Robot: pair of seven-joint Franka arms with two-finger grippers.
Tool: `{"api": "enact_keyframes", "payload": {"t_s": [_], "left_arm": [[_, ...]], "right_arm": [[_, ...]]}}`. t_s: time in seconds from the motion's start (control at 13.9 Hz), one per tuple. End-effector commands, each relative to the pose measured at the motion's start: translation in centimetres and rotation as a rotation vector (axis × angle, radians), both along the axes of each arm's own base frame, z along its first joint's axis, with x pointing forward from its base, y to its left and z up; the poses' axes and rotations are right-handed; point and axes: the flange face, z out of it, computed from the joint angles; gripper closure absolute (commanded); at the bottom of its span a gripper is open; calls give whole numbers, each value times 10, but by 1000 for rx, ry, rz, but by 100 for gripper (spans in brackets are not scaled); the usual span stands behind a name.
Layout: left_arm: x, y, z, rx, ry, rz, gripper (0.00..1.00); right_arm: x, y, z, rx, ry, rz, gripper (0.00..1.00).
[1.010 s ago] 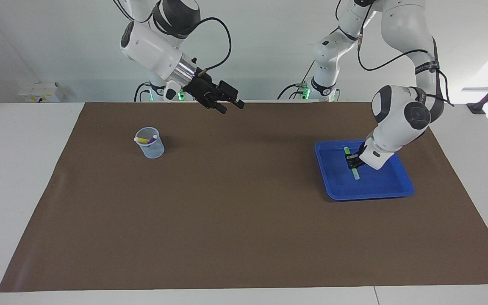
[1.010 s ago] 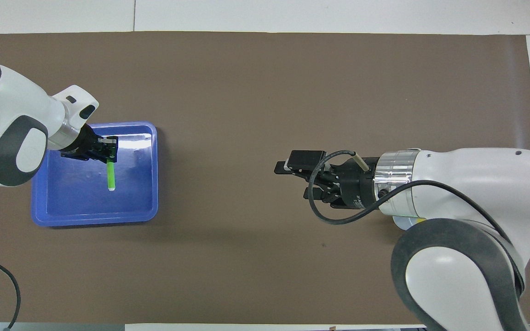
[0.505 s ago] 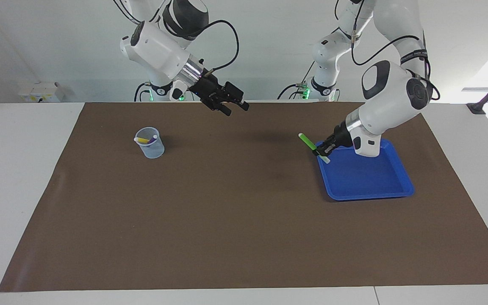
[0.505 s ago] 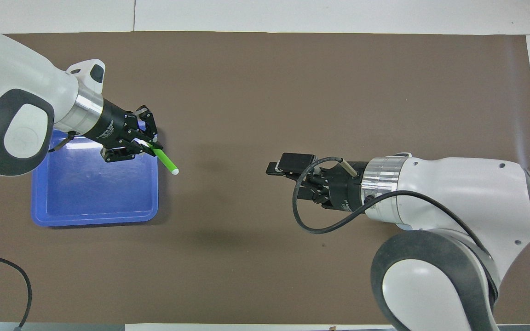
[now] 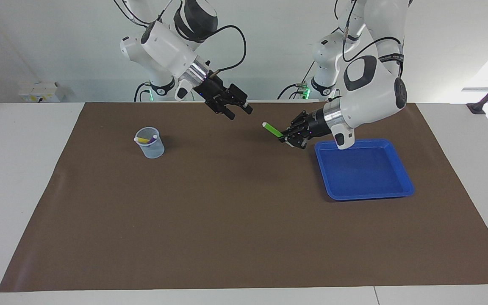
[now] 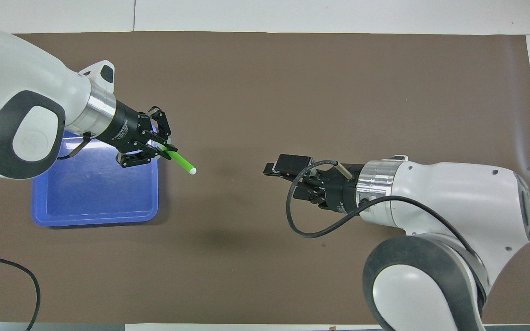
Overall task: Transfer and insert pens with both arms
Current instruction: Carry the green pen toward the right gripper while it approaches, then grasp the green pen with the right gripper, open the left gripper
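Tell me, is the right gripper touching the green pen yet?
Apart. The overhead view shows bare brown mat between the right gripper and the green pen, which the left gripper holds.

Your left pincer (image 5: 285,138) now carries the green pen (image 5: 273,129) off the blue tray (image 5: 364,192), out over the mat toward the right pincer (image 5: 239,112)

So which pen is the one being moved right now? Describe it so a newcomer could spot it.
Start at the blue tray toward the left arm's end of the brown mat. Above the mat beside it, the left tool clamps the green pen, the only pen in the air; the others stand in the clear cup.
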Motion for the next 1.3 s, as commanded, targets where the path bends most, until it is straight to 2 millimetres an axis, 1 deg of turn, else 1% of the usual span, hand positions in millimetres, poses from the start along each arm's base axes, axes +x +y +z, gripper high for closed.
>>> {"api": "enact_keyframes", "payload": {"t_s": [0.0,0.14,0.29,0.36,0.43,0.51,0.58,0.65,0.87,1.08,1.23], "left_arm": [[-23,-13,-4,-1,24,75,100],[-30,-16,-7,-3,57,146,100],[-33,-20,-3,-6,79,179,100],[-39,-27,0,0,73,175,100],[-44,-31,0,-2,74,183,100],[-49,-35,1,0,66,193,100],[-57,-42,1,5,57,194,100],[-62,-47,2,0,52,203,100],[-63,-47,0,3,53,207,100],[-64,-47,1,5,53,203,100],[-64,-47,1,3,49,198,100]], "right_arm": [[-8,5,0,33,-9,-59,0],[-9,6,0,32,-14,-56,0],[-7,10,-10,13,-25,-28,0],[-7,11,-10,11,-29,-28,5],[-9,15,-9,14,-28,-22,11],[-9,16,-9,14,-28,-20,14],[-9,16,-10,14,-27,-20,22],[-6,16,-14,10,-20,-24,24],[-3,17,-14,12,-20,-26,30],[3,7,-15,10,-20,-45,30],[3,7,-14,10,-23,-45,32]]}}
